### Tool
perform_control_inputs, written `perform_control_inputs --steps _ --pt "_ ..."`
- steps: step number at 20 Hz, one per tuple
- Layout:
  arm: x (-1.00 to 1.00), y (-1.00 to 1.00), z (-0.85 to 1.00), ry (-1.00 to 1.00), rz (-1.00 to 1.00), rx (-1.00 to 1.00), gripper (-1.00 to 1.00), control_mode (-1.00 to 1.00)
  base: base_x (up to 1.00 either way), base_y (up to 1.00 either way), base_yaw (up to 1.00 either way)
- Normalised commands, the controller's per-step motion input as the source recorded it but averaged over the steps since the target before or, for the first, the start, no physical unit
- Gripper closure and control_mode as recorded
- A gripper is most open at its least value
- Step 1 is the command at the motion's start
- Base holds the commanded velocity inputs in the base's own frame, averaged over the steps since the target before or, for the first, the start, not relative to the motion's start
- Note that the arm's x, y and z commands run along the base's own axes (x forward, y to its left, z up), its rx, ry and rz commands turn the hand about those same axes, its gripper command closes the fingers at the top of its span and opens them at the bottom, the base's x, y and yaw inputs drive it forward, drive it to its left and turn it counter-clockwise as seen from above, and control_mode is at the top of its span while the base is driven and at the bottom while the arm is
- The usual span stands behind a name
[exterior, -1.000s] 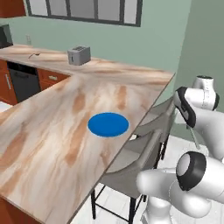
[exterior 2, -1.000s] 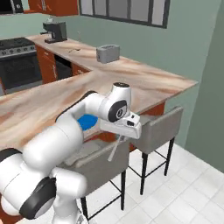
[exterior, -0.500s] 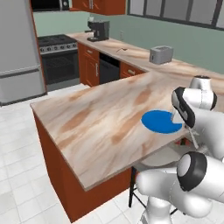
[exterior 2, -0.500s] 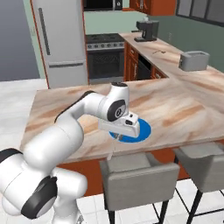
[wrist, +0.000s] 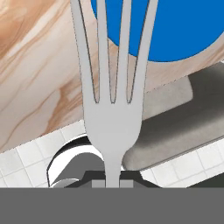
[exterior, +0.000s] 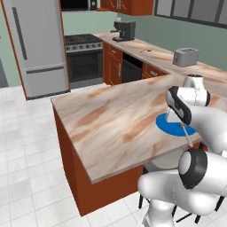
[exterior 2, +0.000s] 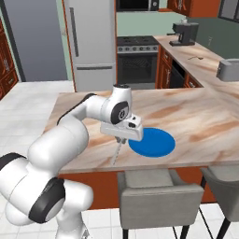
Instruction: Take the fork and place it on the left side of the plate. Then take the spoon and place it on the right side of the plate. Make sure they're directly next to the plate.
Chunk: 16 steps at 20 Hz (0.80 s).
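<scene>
Gripper (exterior 2: 121, 138): clamped on the slim silver-grey metal fork (wrist: 113, 87), frame centre.
Plate (exterior 2: 152, 142): flat round bright blue, right of gripper on the marbled counter (exterior 2: 196, 126).

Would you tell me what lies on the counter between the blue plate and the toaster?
Nothing: in the right base view, only bare marbled countertop stretches between the blue plate and the toaster; the left base view agrees.

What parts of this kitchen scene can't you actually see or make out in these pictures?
- Plate: in the left base view the arm covers its right part.
- Fork: in the hand view its tine tips are cut by the top edge, its handle hidden at the gripper.
- Fork in the right base view: too thin to show tines.
</scene>
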Motion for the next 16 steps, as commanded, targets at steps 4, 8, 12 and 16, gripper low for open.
perform_control_inputs --steps 4,8,12,16 --pt "0.00 0.00 0.00 0.00 0.00 0.00 1.00 1.00 0.01 0.00 0.04" --pt "0.00 0.00 0.00 0.00 0.00 0.00 1.00 1.00 0.00 0.00 0.00" --pt "0.00 0.00 0.00 0.00 0.00 0.00 1.00 1.00 0.00 0.00 0.00" --pt "0.00 0.00 0.00 0.00 0.00 0.00 1.00 1.00 0.00 0.00 0.00"
